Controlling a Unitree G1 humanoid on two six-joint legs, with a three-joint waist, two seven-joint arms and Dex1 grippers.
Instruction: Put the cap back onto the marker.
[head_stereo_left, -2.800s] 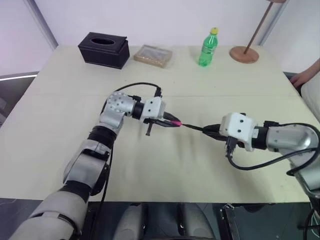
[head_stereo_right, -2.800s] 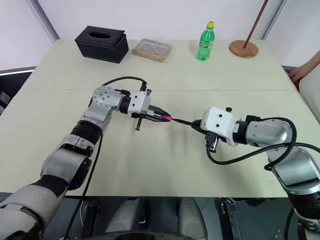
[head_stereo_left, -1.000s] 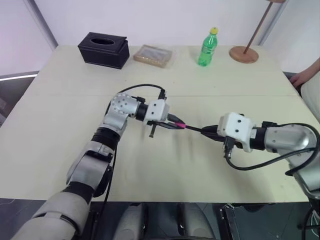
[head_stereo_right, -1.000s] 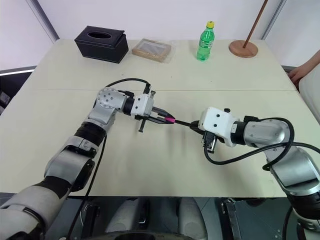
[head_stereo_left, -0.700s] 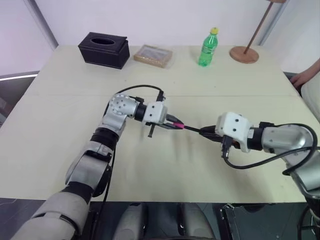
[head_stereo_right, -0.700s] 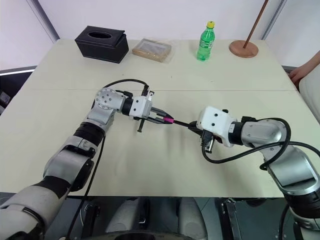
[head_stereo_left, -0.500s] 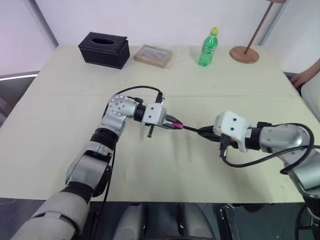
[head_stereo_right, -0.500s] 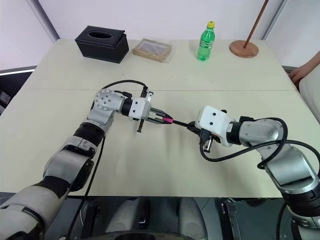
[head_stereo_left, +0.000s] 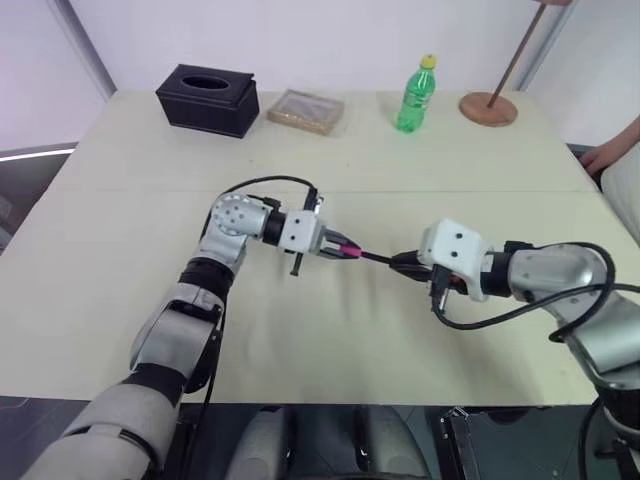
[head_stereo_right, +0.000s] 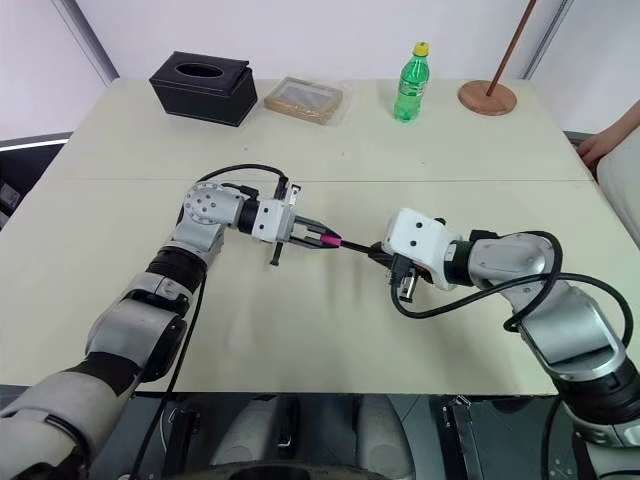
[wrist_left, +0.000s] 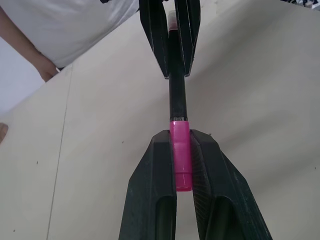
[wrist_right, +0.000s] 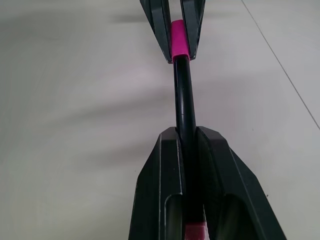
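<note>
Cap (wrist_left: 180, 152) pinched tight in left end effector (head_stereo_left: 335, 247), above surface (head_stereo_left: 330, 330). Marker (wrist_right: 184, 102) squeezed in right end effector (head_stereo_right: 375, 250). Tip looks inside cap. Final push left.

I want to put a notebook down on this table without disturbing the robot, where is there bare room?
The near table edge below both arms is bare, and so is the left side, in front of the black tissue box. The far edge is crowded: tissue box, flat packet, green bottle, wooden stand base. The centre holds the marker.
</note>
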